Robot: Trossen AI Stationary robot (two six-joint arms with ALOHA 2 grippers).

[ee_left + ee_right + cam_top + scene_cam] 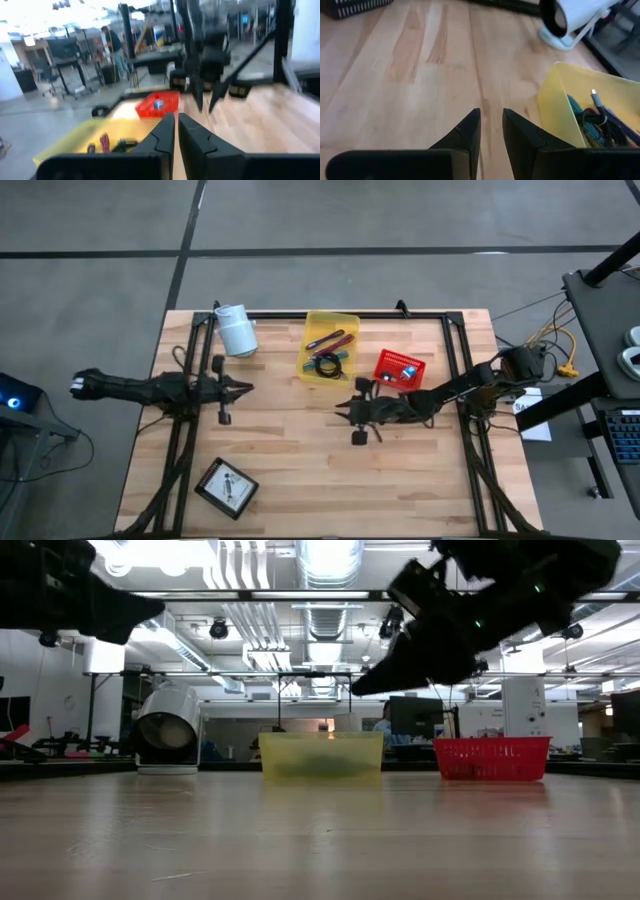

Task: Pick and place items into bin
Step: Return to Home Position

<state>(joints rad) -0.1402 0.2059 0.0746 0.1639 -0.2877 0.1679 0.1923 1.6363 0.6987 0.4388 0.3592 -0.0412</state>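
The yellow bin [318,317] stands at the table's far middle and holds a magenta stick [332,338], a teal tool [572,107] and a coiled black cable [325,363]. To its right, a red basket [385,375] holds a small blue cube [407,368]. My left gripper [248,388] hovers left of the bin, shut and empty, with its fingers close together in the left wrist view [176,122]. My right gripper [340,410] hovers near-side of the bin with a narrow gap between its fingers [491,117], holding nothing.
A white lamp stands on its base at the far left of the table. A black tray with white cards [228,485] sits near the near left edge. Bare wood lies between the two grippers and toward the near edge.
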